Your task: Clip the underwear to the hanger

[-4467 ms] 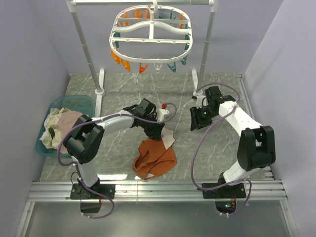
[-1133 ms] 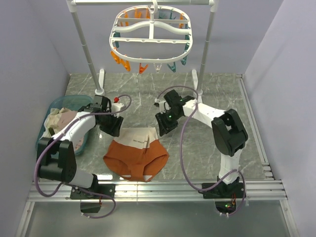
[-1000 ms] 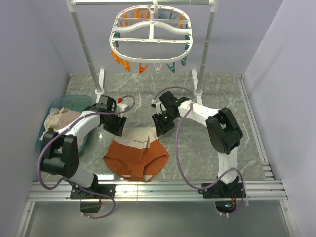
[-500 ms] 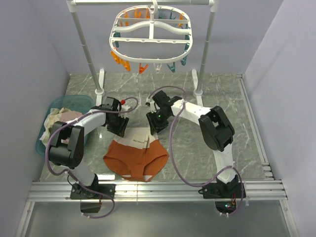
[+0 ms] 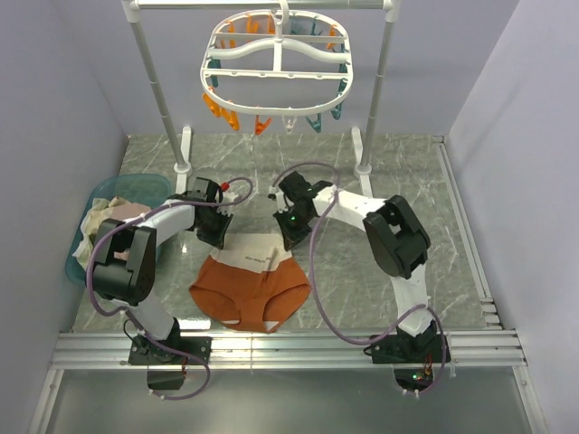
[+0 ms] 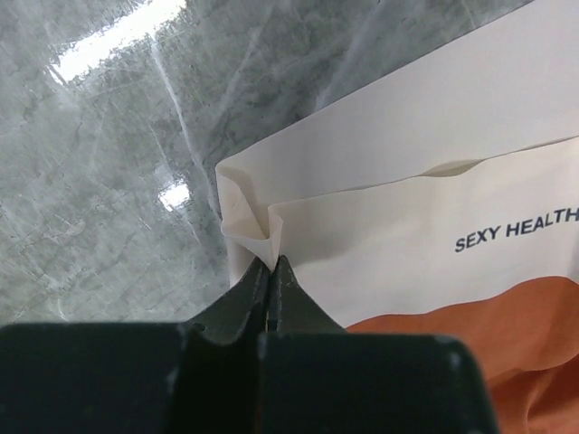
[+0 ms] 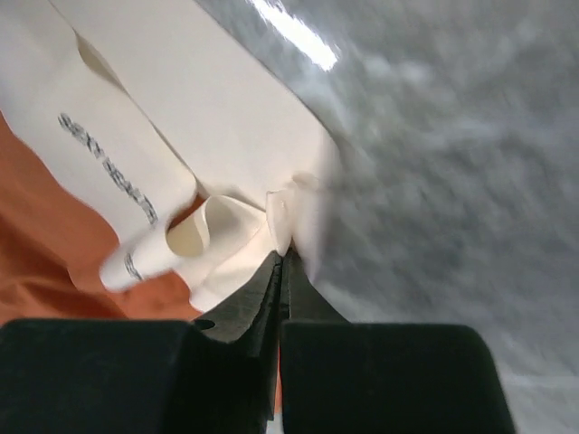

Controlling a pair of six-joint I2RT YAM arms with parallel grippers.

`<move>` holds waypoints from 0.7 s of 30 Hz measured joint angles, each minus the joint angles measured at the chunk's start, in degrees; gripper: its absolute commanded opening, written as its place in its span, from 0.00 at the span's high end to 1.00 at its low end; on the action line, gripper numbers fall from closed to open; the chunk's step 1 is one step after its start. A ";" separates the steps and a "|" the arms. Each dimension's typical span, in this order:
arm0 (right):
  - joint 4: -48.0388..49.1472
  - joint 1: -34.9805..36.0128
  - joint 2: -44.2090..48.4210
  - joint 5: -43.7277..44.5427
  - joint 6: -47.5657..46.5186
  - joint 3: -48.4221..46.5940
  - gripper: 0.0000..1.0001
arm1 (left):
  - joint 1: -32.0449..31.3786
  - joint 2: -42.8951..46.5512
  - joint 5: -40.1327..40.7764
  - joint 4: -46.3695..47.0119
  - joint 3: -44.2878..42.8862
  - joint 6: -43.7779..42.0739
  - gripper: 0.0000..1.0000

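Pinching the underwear by both waistband corners, flat on the table.
Clamped on a folded beige corner with the left gripper, tips pressed together on the fabric; same at the opposite corner with the right gripper, cloth bunched at its tips. Spread out between the two arms, waistband toward the far side, orange part toward the bases. Well apart from the hanger, hung on the rack at the far edge, clothespins dangling.

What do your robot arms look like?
The left arm and right arm are white tubes with chunky black joints. A thin purple cable loops along each. The left pincer and right pincer are black, tapering to thin tips.
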State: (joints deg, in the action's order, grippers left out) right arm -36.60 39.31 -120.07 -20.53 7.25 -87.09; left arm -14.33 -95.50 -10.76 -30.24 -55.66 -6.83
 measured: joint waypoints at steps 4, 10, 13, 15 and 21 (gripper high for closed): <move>-0.50 -3.37 6.40 -0.31 -1.20 6.08 1.00 | 1.09 0.46 -1.36 -0.44 0.00 -0.57 1.00; -0.74 -12.76 12.92 -1.81 -2.86 10.51 1.00 | 2.62 2.80 -4.66 -0.28 -0.07 -1.36 1.00; -0.44 -15.45 12.50 -2.62 -3.10 10.82 1.00 | 2.62 2.27 -6.36 0.37 -0.70 -1.25 1.00; -0.07 -15.56 11.76 -3.28 -3.26 10.82 1.00 | 2.62 1.14 -7.50 1.09 -1.66 -1.01 0.99; 1.20 -15.08 7.85 -3.26 -3.19 10.67 0.88 | 3.26 -2.93 -8.68 5.51 -4.52 0.11 0.67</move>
State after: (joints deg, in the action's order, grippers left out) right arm -35.40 24.23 -112.22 -23.79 4.05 -76.42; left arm -11.07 -98.43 -19.44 -24.73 -60.18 -6.72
